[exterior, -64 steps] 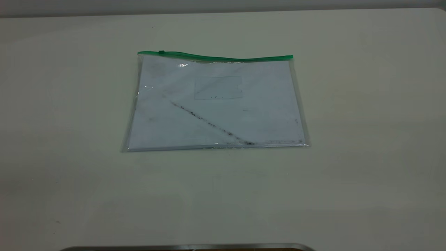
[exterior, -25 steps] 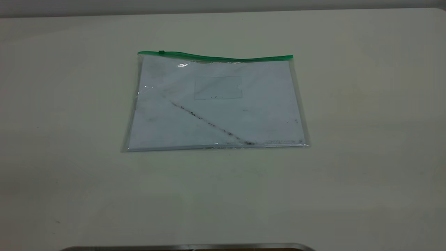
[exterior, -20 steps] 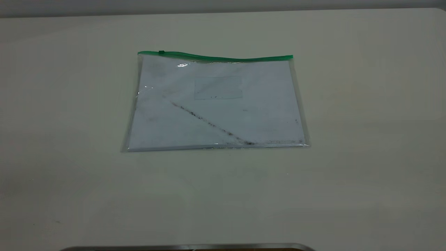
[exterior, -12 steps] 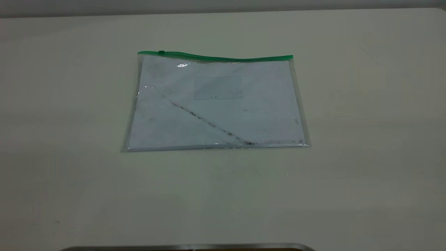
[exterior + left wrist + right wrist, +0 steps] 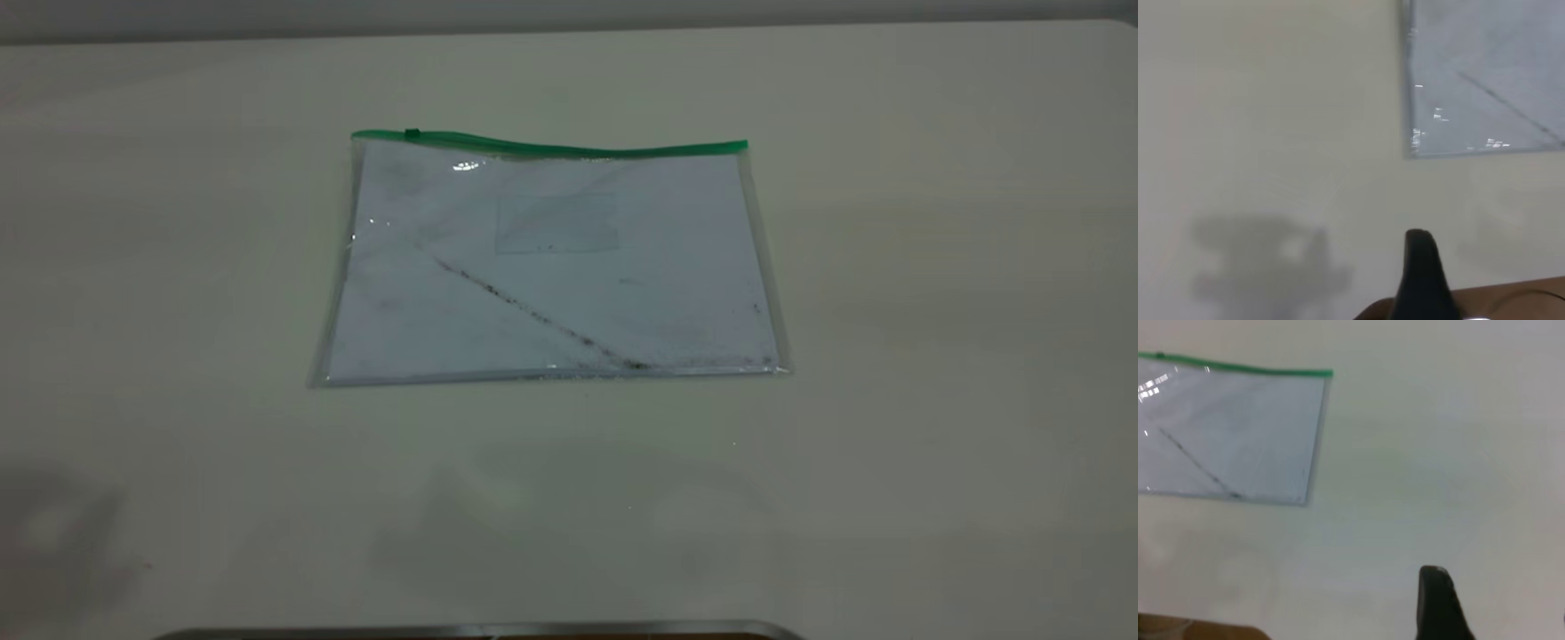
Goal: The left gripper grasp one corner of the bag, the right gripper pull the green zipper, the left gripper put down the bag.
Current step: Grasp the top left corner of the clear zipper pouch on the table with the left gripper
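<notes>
Exterior view: I see neither arm here; only a faint shadow [image 5: 53,533] falls on the near left of the surface [image 5: 933,267]. The bag [image 5: 551,267] lies flat at mid-surface, touched by nothing. The green zipper [image 5: 569,148] runs along its far long edge, and the small slider tab [image 5: 412,134] sits near that strip's left end. One corner of the bag [image 5: 743,147], where the green strip ends on the right, rests on the surface. Inside the clear pouch lies a white sheet [image 5: 667,231], which fills nearly all of it; a dark diagonal smudge line [image 5: 533,313] crosses it toward the near edge, and a faint rectangular patch [image 5: 556,222] shows near the zipper, though I cannot make out what it is. A metal edge [image 5: 480,629] is cut off along the bottom of the frame.

Left wrist view: of the left gripper [image 5: 1423,280] I see a single dark finger, held above the bare surface, well apart from the bag's near corner; the rest is out of frame, so I cannot tell whether it is apart or together.

Right wrist view: the right gripper [image 5: 1439,603] likewise shows one dark finger, over bare surface and well apart from the bag; its state I cannot tell either.
</notes>
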Robot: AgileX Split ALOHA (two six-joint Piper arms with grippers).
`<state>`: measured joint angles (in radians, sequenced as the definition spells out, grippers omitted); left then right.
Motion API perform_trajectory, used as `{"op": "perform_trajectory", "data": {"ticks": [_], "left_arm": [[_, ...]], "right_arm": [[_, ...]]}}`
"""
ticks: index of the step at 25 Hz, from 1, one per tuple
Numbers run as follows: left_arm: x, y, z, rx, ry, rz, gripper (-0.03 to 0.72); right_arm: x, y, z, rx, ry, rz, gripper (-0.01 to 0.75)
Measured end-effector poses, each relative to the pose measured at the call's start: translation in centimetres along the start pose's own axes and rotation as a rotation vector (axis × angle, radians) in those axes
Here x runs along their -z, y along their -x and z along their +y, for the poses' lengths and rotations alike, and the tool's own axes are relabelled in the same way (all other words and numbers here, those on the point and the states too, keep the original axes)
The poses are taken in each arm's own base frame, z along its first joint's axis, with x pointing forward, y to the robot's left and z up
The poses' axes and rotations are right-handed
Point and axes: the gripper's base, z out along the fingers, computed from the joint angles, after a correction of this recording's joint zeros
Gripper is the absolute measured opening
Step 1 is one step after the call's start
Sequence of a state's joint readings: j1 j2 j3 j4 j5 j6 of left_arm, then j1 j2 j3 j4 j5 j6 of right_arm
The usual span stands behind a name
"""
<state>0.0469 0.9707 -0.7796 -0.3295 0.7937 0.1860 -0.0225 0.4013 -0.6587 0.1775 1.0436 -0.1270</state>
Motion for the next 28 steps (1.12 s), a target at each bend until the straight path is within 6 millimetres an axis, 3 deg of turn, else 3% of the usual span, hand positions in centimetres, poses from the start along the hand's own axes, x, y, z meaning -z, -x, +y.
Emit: {"op": "perform_trajectory", "data": {"ticks": [7, 16, 21, 28], "left_arm": [[-7.3, 5.5, 0.6, 0.005, -0.145, 0.021, 0.59], [-17.9, 9.6, 2.6, -0.013, -0.226, 0.1, 0.59], [-24.1, 10.5, 4.0, -0.029, -0.257, 0.158, 0.59], [-30.8, 10.7, 5.5, -0.086, -0.291, 0.219, 0.59]], "right_arm": [[-3.4, 2.0, -0.7, -0.026, -0.008, 0.072, 0.481], [-7.2, 3.8, -1.5, -0.055, -0.022, 0.105, 0.481], [-9.2, 4.0, -1.9, -0.062, -0.028, 0.169, 0.481], [-10.8, 4.1, -2.2, -0.068, -0.033, 0.208, 0.481]]}}
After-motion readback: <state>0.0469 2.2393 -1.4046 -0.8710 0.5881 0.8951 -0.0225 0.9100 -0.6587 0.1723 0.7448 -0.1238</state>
